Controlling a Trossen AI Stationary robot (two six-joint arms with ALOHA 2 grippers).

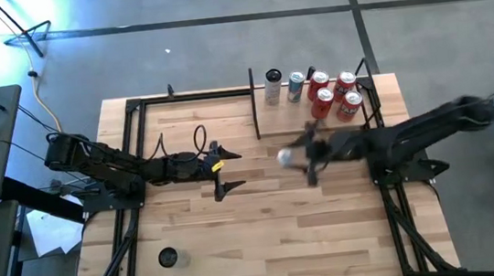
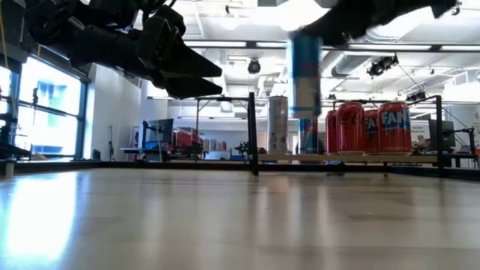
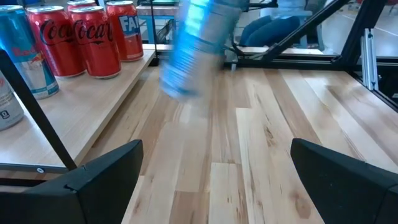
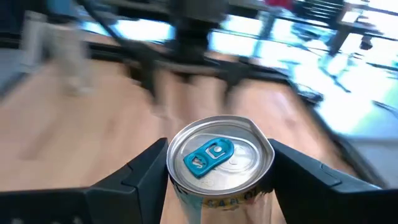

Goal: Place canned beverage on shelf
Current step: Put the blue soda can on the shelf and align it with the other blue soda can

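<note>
Gripping one can (image 4: pixel 221 160), right gripper (image 4: pixel 217 171); six shelved.

Right pincer (image 1: pixel 297 157) at frame centre, fingers clamped on load. Left pincer (image 1: pixel 229 169) centre-left, fingers spread, idle.

Two red cans (image 3: pixel 79 38) on the shelf (image 3: pixel 93 106) carry black "Coca" script in the left wrist view (each word runs round out of sight). A third red can (image 3: pixel 124 28) beside them shows "FA"; the low view gives "FAN" on that kind of can (image 2: pixel 394 127). Nothing else is legible.
</note>
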